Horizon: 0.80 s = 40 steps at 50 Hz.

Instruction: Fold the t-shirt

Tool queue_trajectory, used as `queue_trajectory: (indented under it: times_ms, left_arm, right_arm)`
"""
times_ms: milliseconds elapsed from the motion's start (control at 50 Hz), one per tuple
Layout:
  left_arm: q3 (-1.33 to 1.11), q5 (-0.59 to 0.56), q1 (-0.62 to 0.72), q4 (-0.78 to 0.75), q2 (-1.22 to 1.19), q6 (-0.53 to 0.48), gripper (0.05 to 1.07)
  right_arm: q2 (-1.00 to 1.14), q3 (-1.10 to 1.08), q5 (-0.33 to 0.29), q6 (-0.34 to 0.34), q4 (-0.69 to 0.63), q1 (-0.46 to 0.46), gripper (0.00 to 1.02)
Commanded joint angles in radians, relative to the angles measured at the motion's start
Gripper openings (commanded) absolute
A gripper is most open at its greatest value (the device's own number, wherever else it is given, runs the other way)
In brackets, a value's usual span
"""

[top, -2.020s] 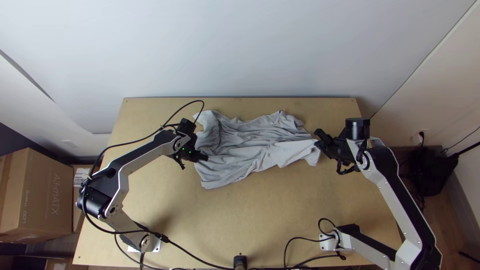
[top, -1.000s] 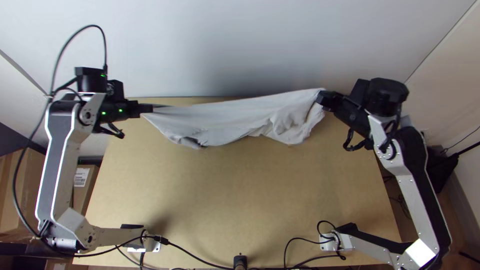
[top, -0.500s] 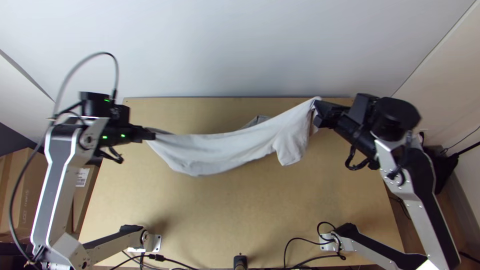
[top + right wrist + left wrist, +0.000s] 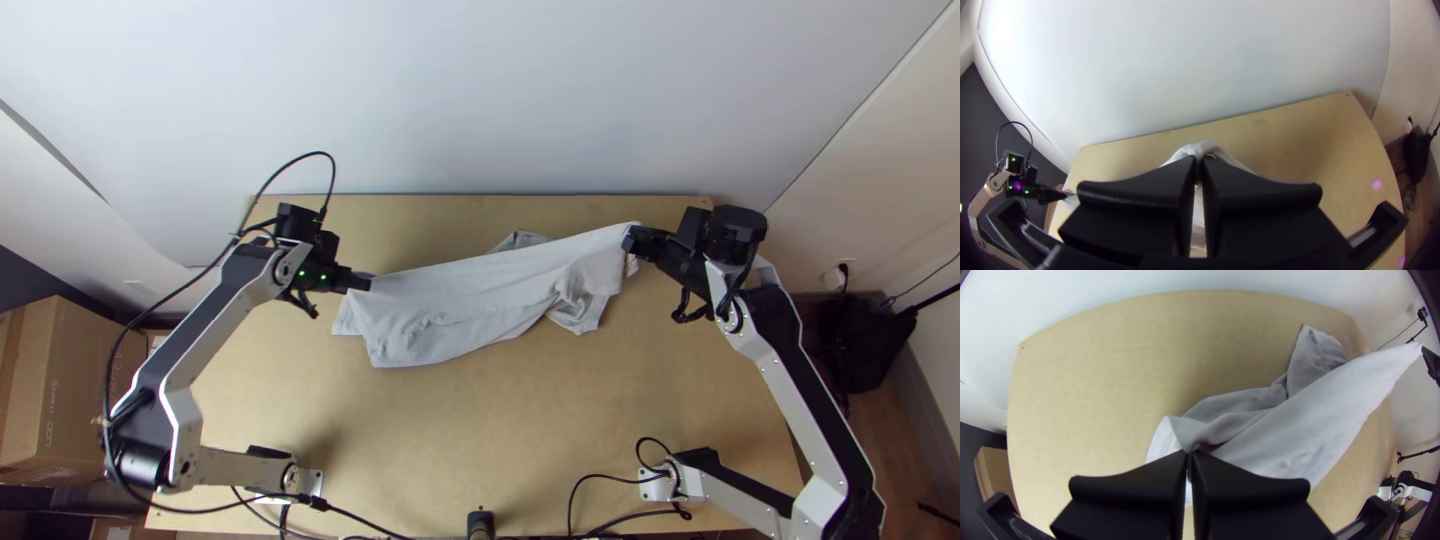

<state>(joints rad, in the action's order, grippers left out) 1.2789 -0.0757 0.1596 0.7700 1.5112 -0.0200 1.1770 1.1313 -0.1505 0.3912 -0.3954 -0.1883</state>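
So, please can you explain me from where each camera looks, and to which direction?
Top view: high over the near edge of the table, looking steeply down at the t-shirt; left arm and right arm show.
Left wrist view: on that arm's wrist, looking over its fingers across t-shirt and table.
Right wrist view: on that arm's wrist, looking over its fingers and the table towards the white wall.
Shared: both wrist views show cloth between their own fingers and the other arm's gripper farther off.
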Motion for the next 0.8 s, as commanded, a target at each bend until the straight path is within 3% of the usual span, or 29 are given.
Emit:
queue_trajectory:
  times_ms: [0, 100, 140, 220, 280, 300, 440, 520, 660, 780]
  left_arm:
    - [-0.009, -0.01, 0.009, -0.087, 0.09, 0.006, 0.08]
    - [0.023, -0.01, 0.009, -0.175, 0.159, 0.032, 0.08]
    - [0.048, -0.01, 0.008, -0.19, 0.187, 0.045, 0.16]
    - [0.106, -0.01, 0.008, -0.181, 0.216, 0.066, 0.72]
    - [0.142, -0.009, 0.0, -0.176, 0.211, 0.071, 0.98]
    - [0.154, -0.009, -0.005, -0.173, 0.207, 0.078, 1.02]
    - [0.201, -0.022, -0.077, -0.149, 0.126, 0.149, 1.02]
    - [0.204, -0.119, -0.118, -0.072, 0.067, 0.149, 1.02]
    - [0.126, -0.138, -0.126, 0.077, -0.052, 0.13, 1.02]
    - [-0.009, -0.136, -0.149, 0.118, -0.141, 0.204, 1.01]
  right_arm:
    - [0.016, -0.039, -0.008, 0.0, 0.049, 0.012, 0.02]
    - [0.021, -0.057, -0.008, 0.006, 0.067, 0.013, 0.02]
    - [0.021, -0.064, -0.008, 0.011, 0.07, 0.013, 0.02]
    - [0.019, -0.067, -0.006, 0.014, 0.075, 0.013, 0.02]
    - [0.015, -0.068, -0.006, 0.032, 0.076, 0.013, 0.02]
    - [0.013, -0.068, -0.006, 0.032, 0.076, 0.013, 0.02]
    - [0.004, -0.07, -0.006, 0.054, 0.079, 0.012, 0.02]
    - [0.003, -0.07, -0.006, 0.064, 0.079, 0.012, 0.02]
    - [0.007, -0.064, 0.006, 0.107, 0.079, 0.015, 0.02]
    - [0.01, -0.061, 0.016, 0.132, 0.078, 0.015, 0.02]
